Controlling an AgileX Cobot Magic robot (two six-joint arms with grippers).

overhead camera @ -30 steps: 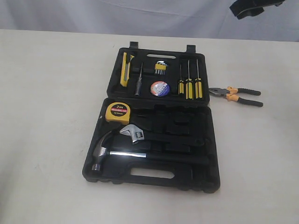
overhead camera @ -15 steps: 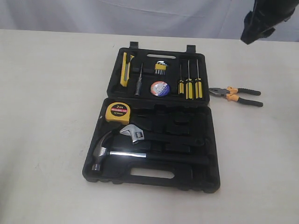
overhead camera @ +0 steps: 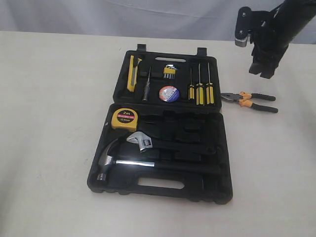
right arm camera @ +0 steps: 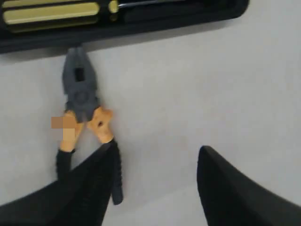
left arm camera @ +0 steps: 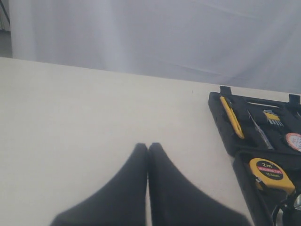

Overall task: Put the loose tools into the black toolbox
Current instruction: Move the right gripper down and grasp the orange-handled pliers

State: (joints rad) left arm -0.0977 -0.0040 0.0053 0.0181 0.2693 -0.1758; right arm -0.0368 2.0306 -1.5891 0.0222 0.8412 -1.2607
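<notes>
Pliers (overhead camera: 249, 101) lie flat on table (overhead camera: 49, 123), just right of black toolbox (overhead camera: 223, 163), outside it. My right gripper (right arm camera: 155, 162) hangs above handles, jaws wide, empty. Left gripper (left arm camera: 148, 147) pressed closed, holds nothing. Judgement: steel, rigid, fairly heavy, nose-heavy; sleeved handles look grippy. Take hold across both handles near pivot to limit tipping.

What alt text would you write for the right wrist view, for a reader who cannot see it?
Pliers with orange and black handles lie on a pale table, just outside the edge of a black toolbox that holds yellow-handled screwdrivers. The right gripper hangs open above them, empty.
</notes>
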